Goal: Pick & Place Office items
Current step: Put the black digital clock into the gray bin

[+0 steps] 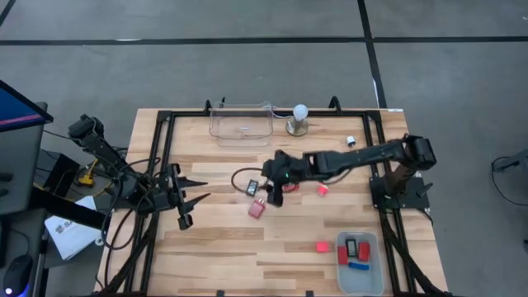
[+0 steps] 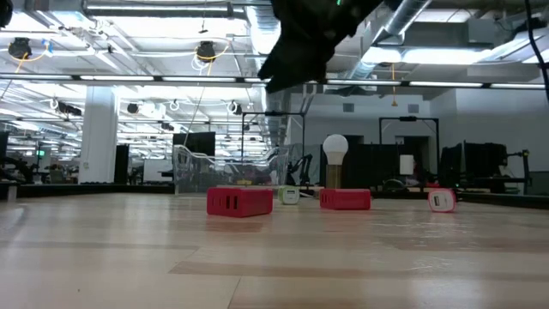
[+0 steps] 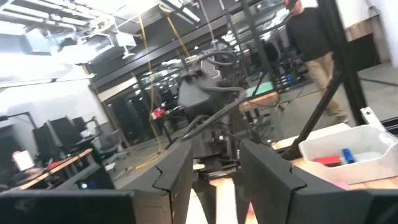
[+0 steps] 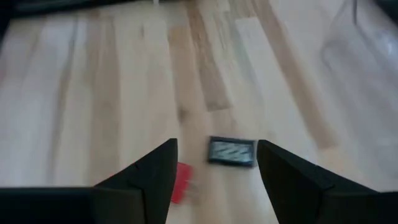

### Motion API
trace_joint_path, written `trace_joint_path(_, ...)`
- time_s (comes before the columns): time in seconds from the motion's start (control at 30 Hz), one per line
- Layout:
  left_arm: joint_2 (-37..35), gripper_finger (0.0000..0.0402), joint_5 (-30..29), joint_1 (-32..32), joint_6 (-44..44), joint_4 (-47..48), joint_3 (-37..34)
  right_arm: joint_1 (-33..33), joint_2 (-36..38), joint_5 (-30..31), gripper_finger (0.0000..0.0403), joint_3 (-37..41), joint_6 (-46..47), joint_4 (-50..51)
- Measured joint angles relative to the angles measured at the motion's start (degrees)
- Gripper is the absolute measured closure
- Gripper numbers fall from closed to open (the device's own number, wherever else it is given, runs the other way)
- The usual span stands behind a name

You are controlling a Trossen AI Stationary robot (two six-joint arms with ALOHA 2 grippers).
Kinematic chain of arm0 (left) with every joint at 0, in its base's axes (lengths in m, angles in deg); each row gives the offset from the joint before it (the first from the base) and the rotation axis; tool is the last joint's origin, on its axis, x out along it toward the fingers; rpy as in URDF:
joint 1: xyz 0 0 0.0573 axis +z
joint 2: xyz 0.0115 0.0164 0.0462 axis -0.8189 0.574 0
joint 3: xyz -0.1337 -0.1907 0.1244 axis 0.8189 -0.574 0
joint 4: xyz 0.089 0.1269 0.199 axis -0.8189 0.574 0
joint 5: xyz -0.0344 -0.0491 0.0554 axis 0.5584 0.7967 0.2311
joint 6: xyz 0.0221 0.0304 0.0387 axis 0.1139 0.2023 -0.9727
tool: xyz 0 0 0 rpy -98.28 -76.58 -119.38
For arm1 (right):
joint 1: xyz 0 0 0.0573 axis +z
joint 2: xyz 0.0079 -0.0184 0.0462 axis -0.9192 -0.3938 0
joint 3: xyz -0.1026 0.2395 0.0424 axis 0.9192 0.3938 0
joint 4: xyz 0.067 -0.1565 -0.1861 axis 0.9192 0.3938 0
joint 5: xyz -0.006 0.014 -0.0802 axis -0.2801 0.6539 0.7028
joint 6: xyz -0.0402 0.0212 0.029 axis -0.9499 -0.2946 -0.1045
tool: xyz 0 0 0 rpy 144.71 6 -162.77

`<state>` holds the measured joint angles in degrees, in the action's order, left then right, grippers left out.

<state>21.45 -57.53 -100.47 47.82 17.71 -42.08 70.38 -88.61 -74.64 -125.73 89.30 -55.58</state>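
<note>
Overhead: right pincer point(image 1: 274, 183) reaches over mid-table, black-and-white piece point(image 1: 252, 186) just beside it toward the left edge, pink block point(image 1: 256, 208) nearer the front edge. Left pincer point(image 1: 195, 199) waits, spread, holding nothing. Right wrist: fingers point(image 4: 155, 171) parted, empty; the piece lies crosswise between them, bare wood all around.

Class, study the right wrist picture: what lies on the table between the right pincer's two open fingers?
A black-and-white block lies on bare wood between the right pincer's fingers, untouched; a red block sits beside one finger.
</note>
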Motion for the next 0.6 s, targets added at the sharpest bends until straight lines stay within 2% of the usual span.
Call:
trace_joint_path(0.2, 0.0, 0.0272, -0.11, -0.17, -0.78, 0.0, 0.0, -3.92, -1.27, -8.19, 0.0213, -0.07, -23.14, -0.69)
trace_joint_path(0.4, 0.0, 0.0272, 1.0, -0.17, -0.8, -0.01, 0.0, -4.59, -3.82, -10.14, 0.0232, 0.0, -43.74, -0.34)
trace_joint_path(0.5, 0.0, 0.0272, 1.0, -0.17, -0.8, 0.0, 0.0, -4.61, -6.24, -10.12, 0.0238, 0.0, -48.63, -1.71)
trace_joint_path(0.6, -0.02, 0.0272, 0.62, -0.17, -0.8, 0.27, 0.0, -4.41, -8.91, -9.3, 0.0243, 0.0, -48.04, -3.55)
